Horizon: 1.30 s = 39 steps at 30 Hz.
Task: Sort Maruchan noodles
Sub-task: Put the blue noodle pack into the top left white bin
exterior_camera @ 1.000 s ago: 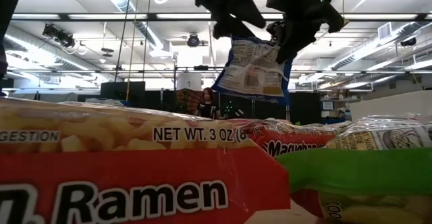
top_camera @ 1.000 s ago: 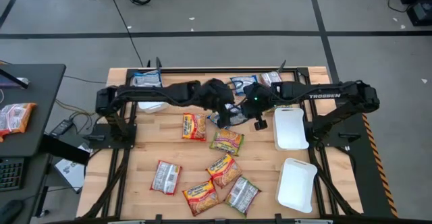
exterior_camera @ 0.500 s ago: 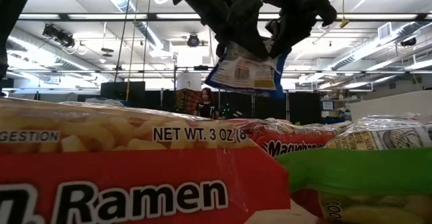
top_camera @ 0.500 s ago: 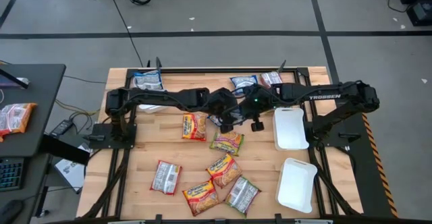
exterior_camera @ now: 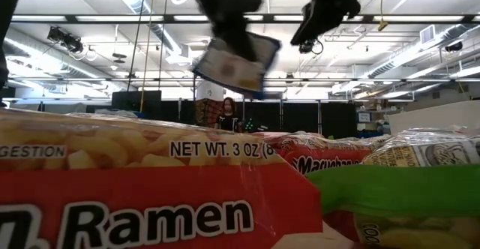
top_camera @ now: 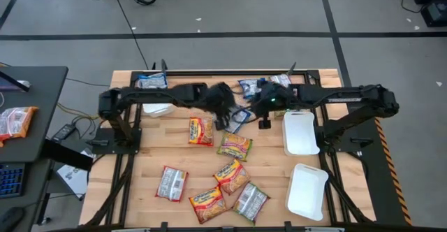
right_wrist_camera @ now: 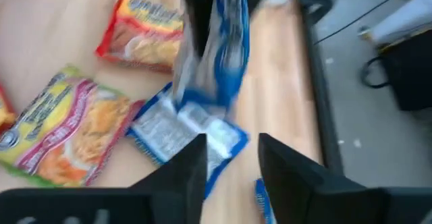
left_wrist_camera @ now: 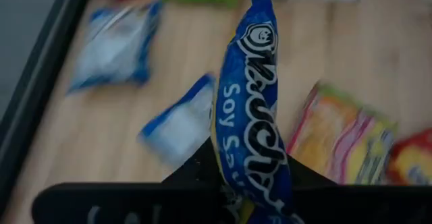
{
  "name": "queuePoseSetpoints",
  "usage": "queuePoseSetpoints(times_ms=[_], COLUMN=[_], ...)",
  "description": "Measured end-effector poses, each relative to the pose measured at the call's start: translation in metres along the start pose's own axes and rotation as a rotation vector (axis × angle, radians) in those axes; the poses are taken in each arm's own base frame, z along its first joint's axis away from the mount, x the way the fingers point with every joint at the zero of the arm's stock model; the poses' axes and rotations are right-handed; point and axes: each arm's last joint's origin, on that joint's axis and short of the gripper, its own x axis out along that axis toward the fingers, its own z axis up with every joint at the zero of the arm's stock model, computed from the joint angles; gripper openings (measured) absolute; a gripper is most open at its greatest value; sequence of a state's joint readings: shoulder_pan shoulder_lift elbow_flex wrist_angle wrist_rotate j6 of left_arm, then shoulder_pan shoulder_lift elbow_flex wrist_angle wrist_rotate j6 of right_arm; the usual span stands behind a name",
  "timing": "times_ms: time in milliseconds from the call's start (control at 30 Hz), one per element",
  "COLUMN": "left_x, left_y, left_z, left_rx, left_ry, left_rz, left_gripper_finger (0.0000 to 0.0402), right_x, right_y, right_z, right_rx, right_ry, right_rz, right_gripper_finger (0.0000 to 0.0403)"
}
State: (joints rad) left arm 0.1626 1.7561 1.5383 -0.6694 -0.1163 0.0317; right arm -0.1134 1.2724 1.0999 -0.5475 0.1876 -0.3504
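The left gripper is clamped on the edge of a blue Maruchan soy sauce packet, light, slippery and crinkly (its noodle block probably brittle), hanging above the table middle, while the right gripper stands apart, empty, just beside it.

Blue-white Soy Sauce packet held off table, edge-on in left wrist view, tilted in low view, above table's middle-far part.
Second blue-white packet flat on wood below it.
Three more blue-white or silver packets along far edge.
Red-yellow packet flat mid-table; yellow-green one just beside.
Near cluster: silver-pink, orange, red-yellow, green, last three touching or overlapping.
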Motion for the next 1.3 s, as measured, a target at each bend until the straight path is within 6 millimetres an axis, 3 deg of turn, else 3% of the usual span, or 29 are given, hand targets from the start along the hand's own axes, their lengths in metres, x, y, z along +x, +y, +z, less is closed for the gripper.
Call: queuePoseSetpoints(times_ms=[267, 467, 567, 700, 1033, 1300], left_x=[-0.084, -0.110, -0.106, -0.094, -0.061, -0.054], left_y=[0.054, 0.076, 0.078, 0.081, 0.109, 0.134], left_z=[-0.048, -0.116, -0.151, -0.184, -0.232, -0.268], left_rx=[-0.079, -0.250, -0.297, -0.345, -0.372, -0.402], left_ry=[0.186, 0.229, 0.264, 0.231, 0.080, 0.008], left_rz=[0.236, 0.334, 0.395, 0.472, 0.500, 0.538], left_gripper_finger=[0.0056, 0.0051, 0.0052, 0.0052, 0.0053, 0.0054], right_x=[-0.046, -0.055, -0.051, -0.039, -0.009, 0.001], right_y=[-0.008, -0.004, 0.000, 0.005, 0.033, 0.070], right_z=[0.000, -0.001, 0.000, 0.005, 0.026, 0.036], right_rx=[0.158, 0.239, 0.248, 0.285, 0.441, 0.577], right_ry=[-0.138, -0.139, -0.133, -0.127, -0.173, -0.173], right_rz=[-0.014, 0.012, 0.026, 0.041, 0.083, 0.074], right_gripper_finger=[0.0198, 0.0199, 0.0197, 0.0197, 0.0197, 0.0197])
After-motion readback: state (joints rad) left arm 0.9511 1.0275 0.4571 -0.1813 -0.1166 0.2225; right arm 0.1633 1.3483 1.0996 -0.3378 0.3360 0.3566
